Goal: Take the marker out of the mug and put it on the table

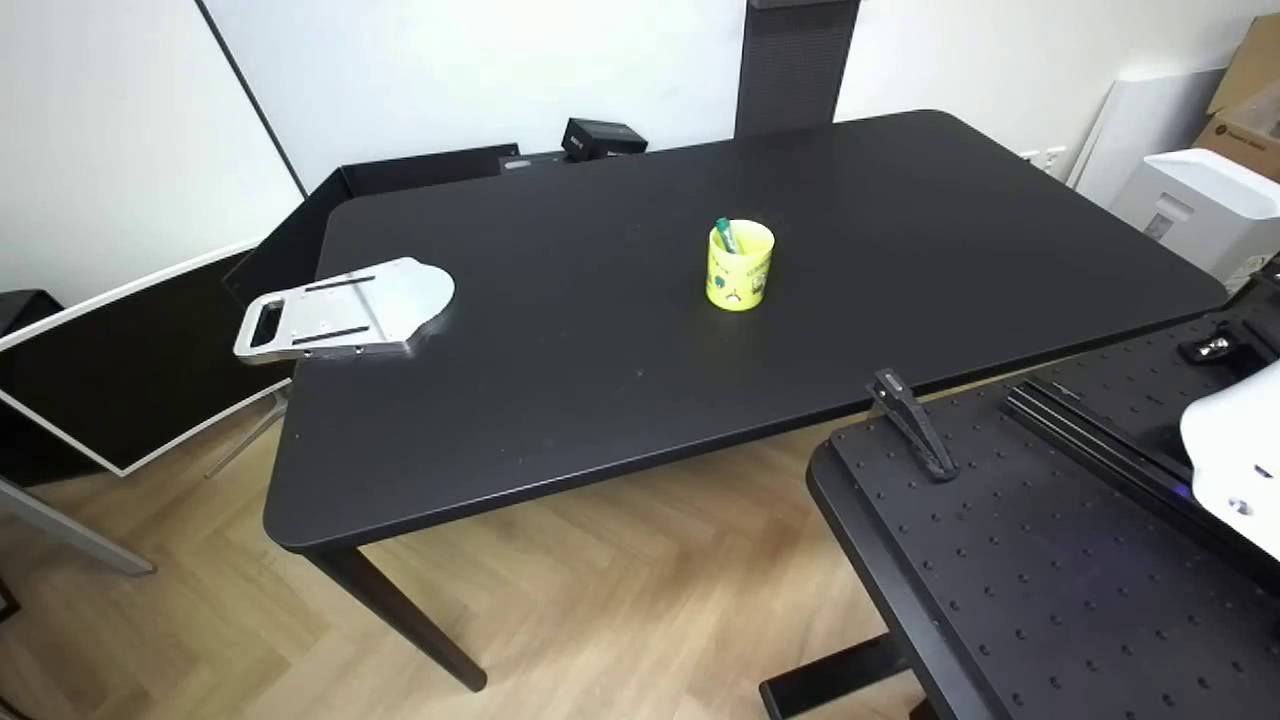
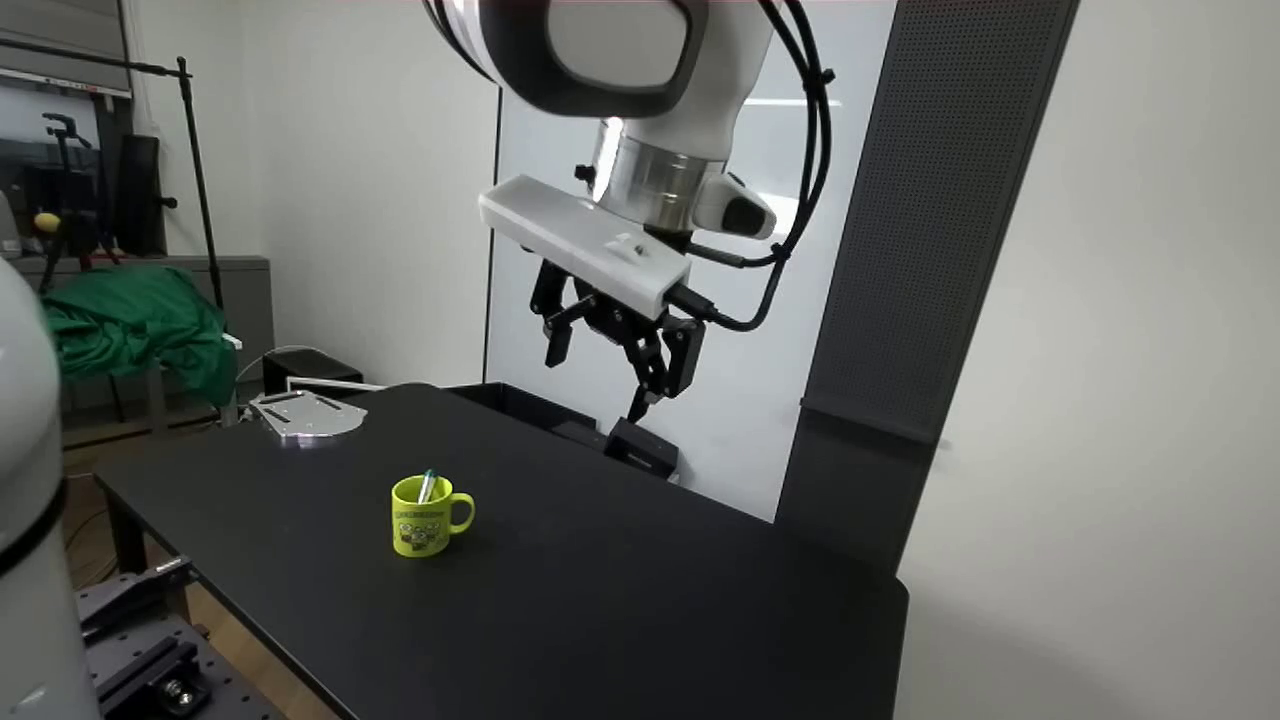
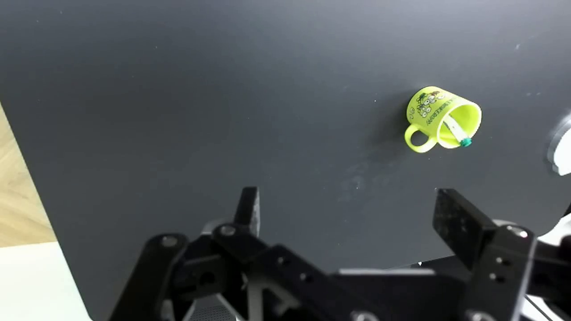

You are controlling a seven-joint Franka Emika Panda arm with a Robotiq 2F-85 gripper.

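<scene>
The yellow-green mug stands upright on the black table; it also shows in an exterior view and in the wrist view. The marker leans inside the mug with its dark green end above the rim; its pale body shows in an exterior view and in the wrist view. Its lower end is hidden in the mug. My gripper is open and empty, high above the table and apart from the mug. In the wrist view the gripper has its fingers wide apart, with the mug beyond the right finger.
A flat white-grey plate overhangs one end of the table. A perforated black platform with a clamp adjoins the table. A black box and a dark panel stand beyond the table's edge. Cables hang along the arm.
</scene>
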